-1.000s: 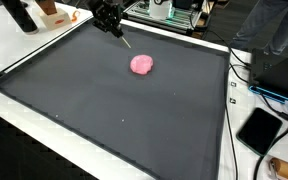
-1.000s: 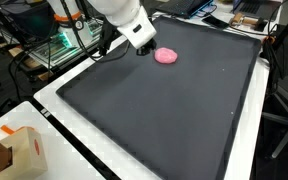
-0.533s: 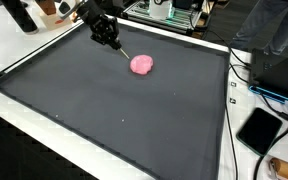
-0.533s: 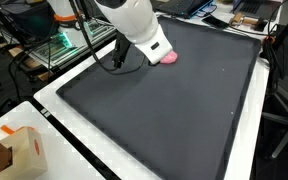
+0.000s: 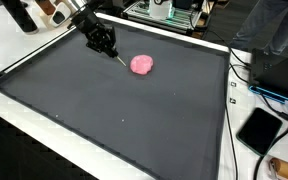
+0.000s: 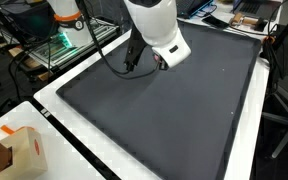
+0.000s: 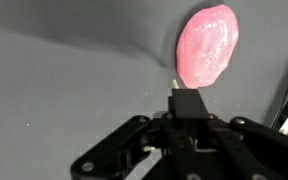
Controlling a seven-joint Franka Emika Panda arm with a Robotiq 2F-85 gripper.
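- The gripper (image 5: 109,50) hangs low over the far part of the mat (image 5: 104,115), tilted so that what it carries points down and forward.
- Its fingers are together, clamped on a thin pale stick (image 5: 118,58). In the wrist view the stick (image 7: 184,100) juts out between them, held near its back end so the tip stays free.
- The tip is aimed at a pink lump (image 5: 141,64) — soft-looking, flattish and oval. In the wrist view the lump (image 7: 206,45) lies just ahead of the tip, very near; whether they touch cannot be told.
- The lump sits alone on the mat near its far edge, well away from the borders, so the stick can reach it from any side.
- In an exterior view the white arm (image 6: 156,25) hides the lump.
- The mat is dark, matte and flat — it covers most of a white table (image 5: 19,45).
- Round about: a dark phone (image 5: 259,130) and cables (image 5: 246,78) at one side, and a cardboard box (image 6: 22,152) on a corner.
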